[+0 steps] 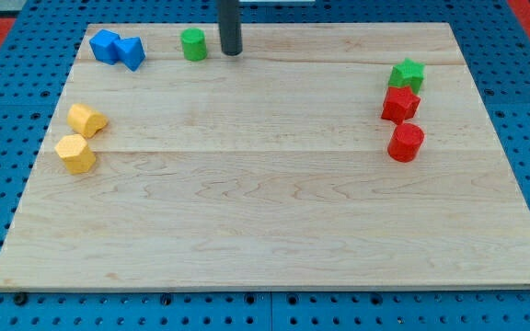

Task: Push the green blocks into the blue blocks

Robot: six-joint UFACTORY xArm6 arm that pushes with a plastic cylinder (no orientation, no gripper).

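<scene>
Green cylinder point(193, 44) just left of my tip point(232, 52)

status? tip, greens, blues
My tip just right of the green cylinder, small gap. Blue blocks left of it, path clear. Green star block far right, against the red star block.

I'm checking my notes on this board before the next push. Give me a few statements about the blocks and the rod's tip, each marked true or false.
1. My tip is just to the view's right of the green cylinder. True.
2. The two blue blocks sit at the view's bottom right. False: top left.
3. The green star block is beside the red blocks. True.
4. The yellow blocks touch the blue ones. False: they lie apart, lower on the left.
</scene>
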